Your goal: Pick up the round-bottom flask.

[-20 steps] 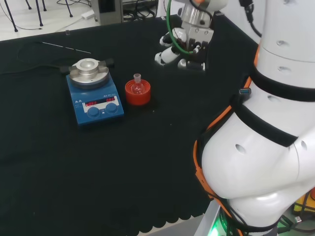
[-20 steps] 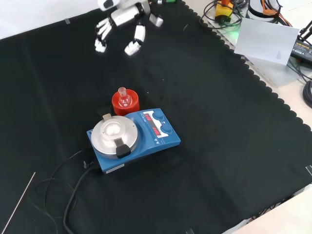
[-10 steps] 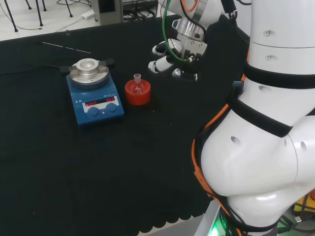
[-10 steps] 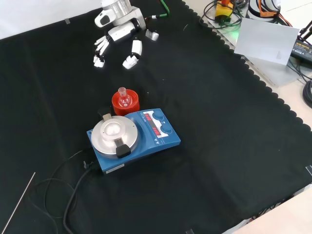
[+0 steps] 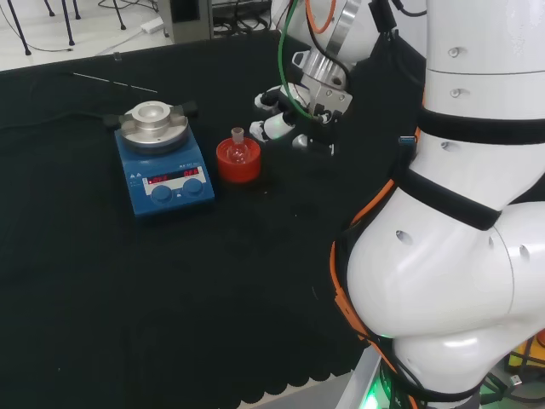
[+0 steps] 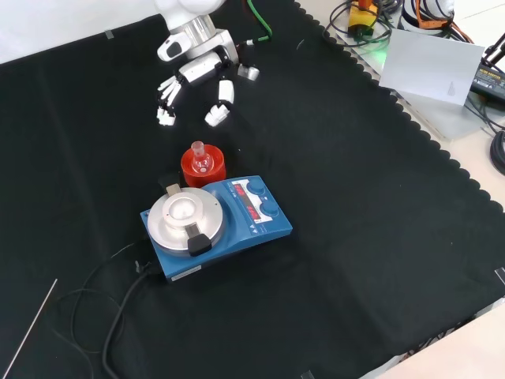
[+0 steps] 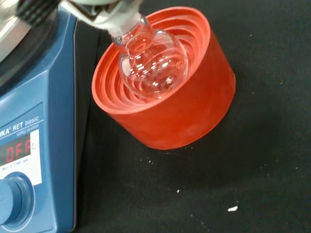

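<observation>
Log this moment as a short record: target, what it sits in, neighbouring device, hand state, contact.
target: round-bottom flask, clear glass, upright
support: red ribbed stand, flask seated in it
neighbour: blue hotplate stirrer, right beside the stand
hand: hand, fingers relaxed and spread, holding nothing
contact: none; in the front view the hand hangs beyond the flask, apart from it

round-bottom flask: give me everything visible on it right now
The round-bottom flask is small, clear glass, with a round bulb and a short neck, and looks empty. It sits upright in a red ribbed ring stand that cups its bulb, on the black cloth right beside the blue hotplate. Nothing else touches it: the hand hangs apart from it, fingers relaxed and spread, to its right in the head view.
</observation>
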Robot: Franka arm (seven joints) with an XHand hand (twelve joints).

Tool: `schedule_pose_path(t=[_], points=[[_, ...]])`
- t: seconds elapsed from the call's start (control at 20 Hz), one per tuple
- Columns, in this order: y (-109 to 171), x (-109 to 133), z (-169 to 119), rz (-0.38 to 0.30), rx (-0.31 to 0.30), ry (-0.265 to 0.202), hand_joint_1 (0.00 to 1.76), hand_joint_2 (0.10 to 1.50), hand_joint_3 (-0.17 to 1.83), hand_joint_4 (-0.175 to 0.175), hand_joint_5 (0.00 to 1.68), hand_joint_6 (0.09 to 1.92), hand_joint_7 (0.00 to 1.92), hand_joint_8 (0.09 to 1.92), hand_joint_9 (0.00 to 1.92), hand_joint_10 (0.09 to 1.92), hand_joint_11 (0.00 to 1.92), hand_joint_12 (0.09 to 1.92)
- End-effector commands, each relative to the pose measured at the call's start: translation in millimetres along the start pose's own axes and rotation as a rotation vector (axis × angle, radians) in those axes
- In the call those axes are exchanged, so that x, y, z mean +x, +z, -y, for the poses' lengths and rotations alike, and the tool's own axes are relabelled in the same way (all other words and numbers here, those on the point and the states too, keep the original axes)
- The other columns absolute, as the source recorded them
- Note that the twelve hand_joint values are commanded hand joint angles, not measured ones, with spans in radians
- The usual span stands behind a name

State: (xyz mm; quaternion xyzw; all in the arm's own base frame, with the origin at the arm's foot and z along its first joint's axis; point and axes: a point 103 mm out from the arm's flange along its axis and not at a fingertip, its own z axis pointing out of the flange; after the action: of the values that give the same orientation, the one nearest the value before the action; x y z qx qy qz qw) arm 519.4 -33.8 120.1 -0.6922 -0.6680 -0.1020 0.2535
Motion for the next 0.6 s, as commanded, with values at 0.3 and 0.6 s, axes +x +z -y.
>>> schedule_pose_path(t=[0.3, 0.6], points=[[20.6, 0.4, -6.2, -0.069, -0.020, -0.029, 0.95, 0.56, 0.81, -0.009, 0.55, 0.09, 0.28, 0.61, 0.43, 0.63, 0.00, 1.36], [30.9, 2.9, -8.6, -0.104, -0.043, -0.049, 0.96, 0.55, 0.82, -0.010, 0.60, 0.09, 0.30, 0.61, 0.46, 0.63, 0.02, 1.38]])
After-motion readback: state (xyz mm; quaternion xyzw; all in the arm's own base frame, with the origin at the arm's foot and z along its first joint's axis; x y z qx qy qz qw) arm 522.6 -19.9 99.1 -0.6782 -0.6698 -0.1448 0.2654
